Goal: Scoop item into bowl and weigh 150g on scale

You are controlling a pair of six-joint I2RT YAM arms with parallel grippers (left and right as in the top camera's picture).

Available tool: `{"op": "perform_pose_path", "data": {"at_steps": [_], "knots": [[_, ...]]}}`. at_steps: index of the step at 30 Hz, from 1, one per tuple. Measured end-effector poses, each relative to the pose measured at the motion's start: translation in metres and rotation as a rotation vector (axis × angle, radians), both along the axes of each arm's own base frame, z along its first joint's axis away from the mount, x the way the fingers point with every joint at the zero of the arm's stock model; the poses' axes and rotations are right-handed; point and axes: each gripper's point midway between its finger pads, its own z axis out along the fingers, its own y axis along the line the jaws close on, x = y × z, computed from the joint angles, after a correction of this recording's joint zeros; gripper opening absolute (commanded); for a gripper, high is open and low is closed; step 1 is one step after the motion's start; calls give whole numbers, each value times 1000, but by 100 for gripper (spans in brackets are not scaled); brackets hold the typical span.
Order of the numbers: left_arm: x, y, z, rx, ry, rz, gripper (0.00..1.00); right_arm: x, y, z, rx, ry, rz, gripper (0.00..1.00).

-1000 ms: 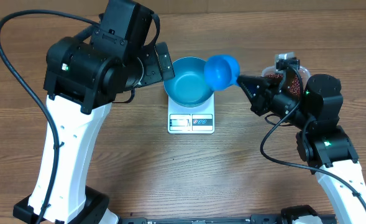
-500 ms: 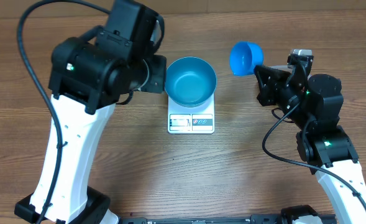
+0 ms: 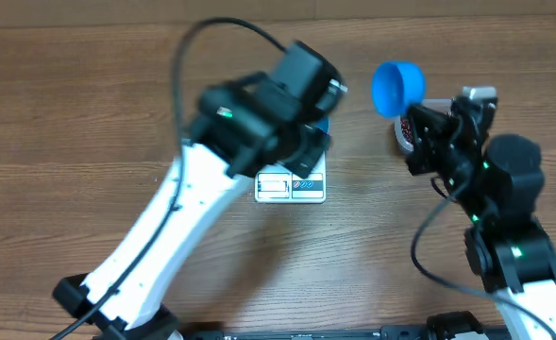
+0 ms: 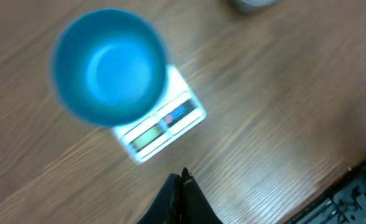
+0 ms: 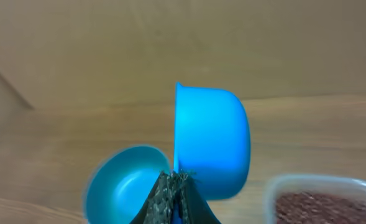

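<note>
L gripper (image 4: 181, 186) is hanging empty, fingers pressed together, w/ the bright blue round deep bowl (image 4: 110, 65) sitting on the flat white square scale (image 4: 161, 124) at its 11 o'clock. R gripper (image 5: 173, 194) is pinching the small blue plastic scoop (image 5: 210, 146) by its handle. Dark red-brown beans (image 5: 322, 205) are lying in the clear plastic tub (image 5: 313, 179) at the scoop's 4 o'clock.
</note>
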Motion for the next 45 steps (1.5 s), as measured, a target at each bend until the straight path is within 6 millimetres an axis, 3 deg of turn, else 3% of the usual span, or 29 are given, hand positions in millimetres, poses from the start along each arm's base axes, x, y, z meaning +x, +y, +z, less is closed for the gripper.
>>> {"op": "perform_pose_path", "data": {"at_steps": [8, 13, 19, 30, 37, 40, 45], "knots": [[-23, -95, -40, -125, -72, -193, 5, -25, -43, -13, -185, 78, -179, 4], [-39, -121, -50, -162, -89, -254, 4, -27, -61, -17, -235, 98, -269, 4], [-33, -102, -70, -78, -74, -212, 4, -28, -81, -15, -273, 99, -381, 4], [-26, -90, -76, -37, -77, -186, 4, -31, -89, -17, -273, 111, -430, 4], [-34, -57, -111, 21, -77, -221, 4, -32, -89, -19, -273, 120, -431, 4], [-43, -36, -96, -30, -146, -228, 4, -32, -89, -19, -266, 120, -432, 4], [-53, -3, -46, -193, -339, -207, 4, -30, -87, -19, -245, 122, -428, 4]]}}
